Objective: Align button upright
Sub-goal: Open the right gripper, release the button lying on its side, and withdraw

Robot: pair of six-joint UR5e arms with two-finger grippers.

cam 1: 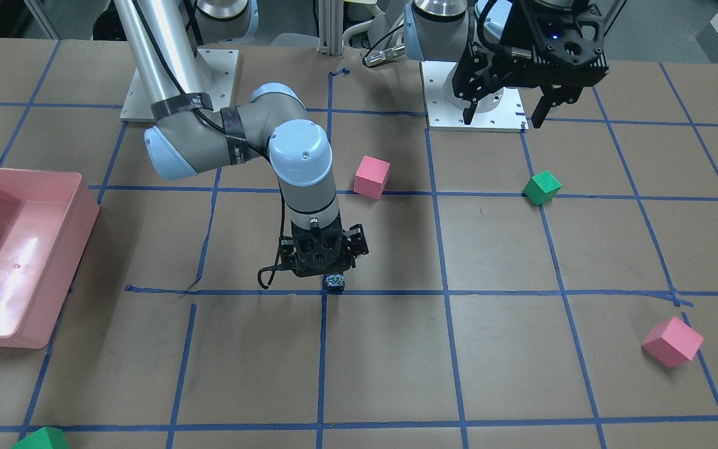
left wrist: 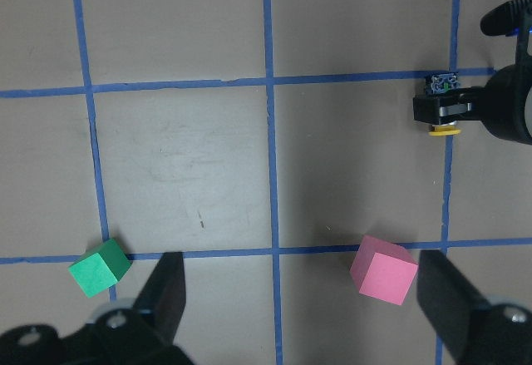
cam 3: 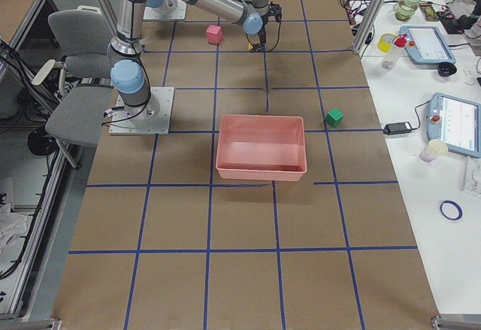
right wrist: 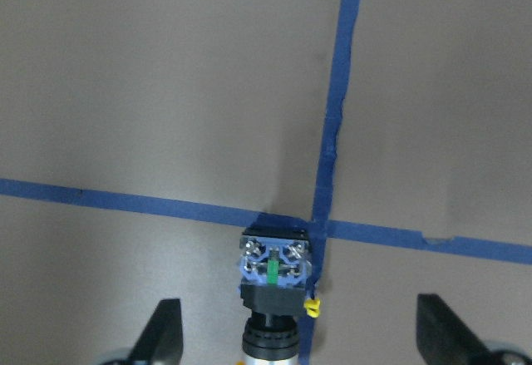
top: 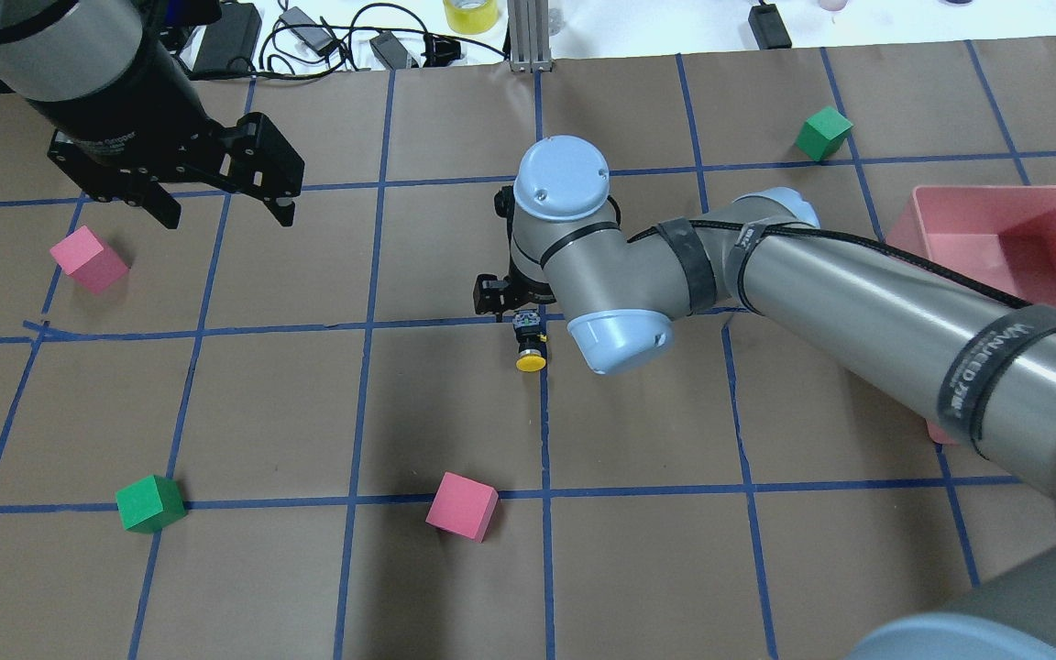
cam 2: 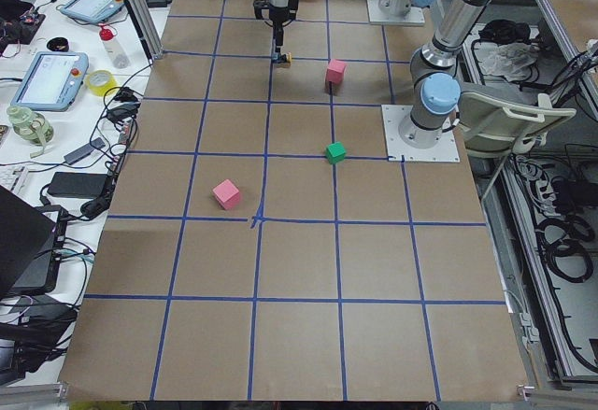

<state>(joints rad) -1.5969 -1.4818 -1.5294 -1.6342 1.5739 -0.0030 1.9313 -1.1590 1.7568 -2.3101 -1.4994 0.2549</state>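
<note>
Two pairs of fingers (left wrist: 170, 294), both spread wide: left gripper (top: 227, 218) high over the table (top: 308, 412); right gripper (right wrist: 299, 303) low, hovering over without touching the button (right wrist: 273, 273), on its side at a blue tape crossing (right wrist: 321, 229).

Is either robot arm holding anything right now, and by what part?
Nothing is held. The right gripper has its jaws wide open above the button, touching it nowhere. The left gripper is open and empty too.
</note>
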